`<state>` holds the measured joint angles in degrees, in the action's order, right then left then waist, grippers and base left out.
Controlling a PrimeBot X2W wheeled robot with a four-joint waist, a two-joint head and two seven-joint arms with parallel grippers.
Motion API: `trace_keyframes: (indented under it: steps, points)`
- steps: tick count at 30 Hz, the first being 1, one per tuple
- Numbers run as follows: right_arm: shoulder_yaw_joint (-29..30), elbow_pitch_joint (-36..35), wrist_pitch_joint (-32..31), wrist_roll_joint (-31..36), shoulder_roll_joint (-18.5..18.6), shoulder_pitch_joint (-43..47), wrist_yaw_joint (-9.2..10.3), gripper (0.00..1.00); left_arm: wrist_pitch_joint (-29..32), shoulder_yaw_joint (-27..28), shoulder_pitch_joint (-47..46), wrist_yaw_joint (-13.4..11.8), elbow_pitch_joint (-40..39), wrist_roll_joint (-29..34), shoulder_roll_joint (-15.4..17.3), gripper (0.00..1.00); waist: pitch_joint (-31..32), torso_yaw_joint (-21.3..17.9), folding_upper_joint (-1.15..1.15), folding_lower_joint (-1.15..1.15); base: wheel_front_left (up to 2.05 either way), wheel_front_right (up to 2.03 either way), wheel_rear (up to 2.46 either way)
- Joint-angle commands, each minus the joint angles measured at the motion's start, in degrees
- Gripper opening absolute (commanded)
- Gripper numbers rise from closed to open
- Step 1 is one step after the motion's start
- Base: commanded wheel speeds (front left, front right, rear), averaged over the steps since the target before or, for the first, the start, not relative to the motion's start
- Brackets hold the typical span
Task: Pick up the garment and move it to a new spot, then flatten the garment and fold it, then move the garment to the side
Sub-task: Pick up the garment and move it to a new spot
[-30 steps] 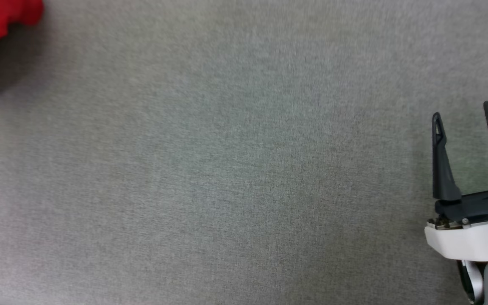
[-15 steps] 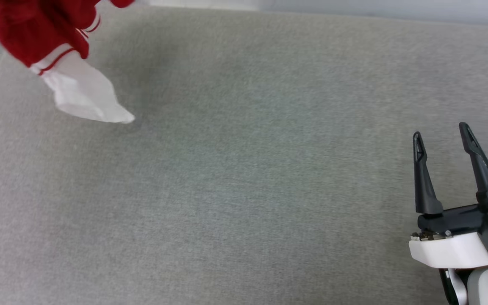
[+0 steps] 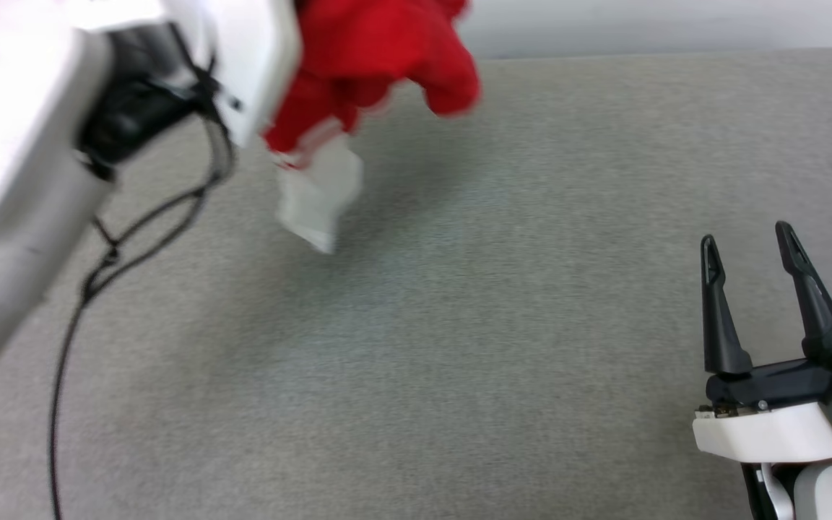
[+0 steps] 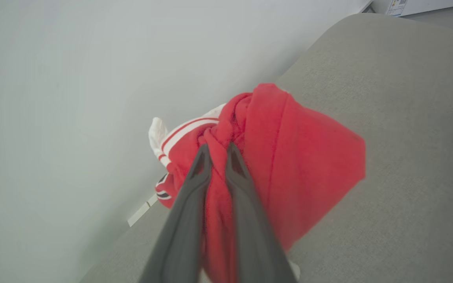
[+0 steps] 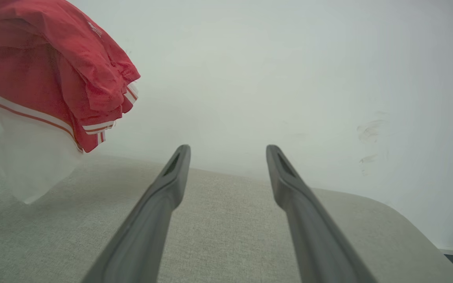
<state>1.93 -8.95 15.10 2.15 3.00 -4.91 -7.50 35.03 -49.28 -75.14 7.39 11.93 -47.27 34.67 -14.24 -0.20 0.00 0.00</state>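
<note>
The red shirt (image 3: 373,65) was up in the far left corner of the head view a moment ago. Now it hangs near the top middle, and the big white left arm (image 3: 19,144) has come in with it. The camera has turned too, so some of that shift is only the view moving.

The shirt is a crumpled bunch in the air, pinched between the left jaws. Those jaws are squeezed nearly shut on a twist of red cloth. The rest puffs out past their tips and droops down beside them. A white sleeve (image 3: 315,195) dangles lowest, over the grey tabletop (image 3: 459,361). Its tip hangs clear of the tabletop.

The right jaws are spread wide with nothing in them. They sit well above the tabletop. The shirt is well apart from them, out ahead of their tips and off to their left.

The shirt looks soft, light and floppy. It should not break or slip much, but it will flop into a heap when let go. I think the shoulders or the bottom corners are the best places to grab for spreading it flat.

The left wrist view shows the pinch close up, with two dark fingers (image 4: 195,196) on the red twist. In the head view the arm stands in front of that. The right wrist view shows the red and white stripes (image 5: 30,114) clearly, while the head view is blurry there.
</note>
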Motion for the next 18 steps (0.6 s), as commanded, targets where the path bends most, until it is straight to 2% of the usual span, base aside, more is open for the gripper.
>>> trace_keyframes:
  steps: [1, 2, 7, 11, 12, 13, 14, 18]
  points:
    - [0.0, 0.1, 0.1, -0.3, -0.2, 0.3, 0.02, 1.0, -0.4, -0.1, 0.2, 0.0, -0.3, -0.4, -0.4, 0.0, 0.4, -1.7, 0.0, 0.0, 0.0, 0.0, 0.0]
    - [0.2, 0.1, 0.1, -0.8, -0.2, 0.4, 0.02, 1.0, -0.8, -2.5, 1.0, 0.0, -0.9, -0.6, -2.0, 0.0, 0.2, -2.9, 0.0, 0.0, 0.0, 0.0, 0.0]
    - [0.1, 0.1, 0.1, -1.4, -0.2, 0.1, 0.02, 1.0, -2.6, -9.0, 3.7, 0.0, -1.3, -1.1, -5.4, 0.0, -1.0, -5.0, 0.0, 0.0, 0.0, 0.0, 0.0]
    - [-0.1, 0.4, 0.1, -1.6, -0.2, -0.4, 0.02, 1.0, -4.5, -14.6, 7.2, 0.0, 0.1, -1.9, -7.9, 0.0, -2.3, -6.0, 0.0, 0.0, 0.0, 0.0, 0.0]
    - [-0.1, 0.4, 0.1, -1.6, -0.2, -0.4, 0.02, 1.0, -4.5, -14.6, 7.2, 0.0, 0.1, -1.9, -7.9, 0.0, -2.3, -6.0, 0.0, 0.0, 0.0, 0.0, 0.0]
    - [-0.2, 0.5, 0.1, -1.6, -0.2, -0.8, 0.02, 1.0, -5.9, -17.3, 9.3, 0.0, 1.3, -2.6, -9.5, 0.0, -3.0, -6.3, 0.0, 0.0, 0.0, 0.0, 0.0]
    - [-0.2, 0.5, 0.1, -1.6, -0.2, -0.8, 0.02, 1.0, -5.9, -17.3, 9.3, 0.0, 1.3, -2.6, -9.5, 0.0, -3.0, -6.3, 0.0, 0.0, 0.0, 0.0, 0.0]
    - [-0.2, 0.9, 0.1, -1.6, -0.2, -1.0, 0.02, 1.0, -8.7, -21.7, 13.5, 0.0, 4.1, -3.2, -12.8, 0.0, -3.9, -6.6, 0.0, 0.0, 0.0, 0.0, 0.0]
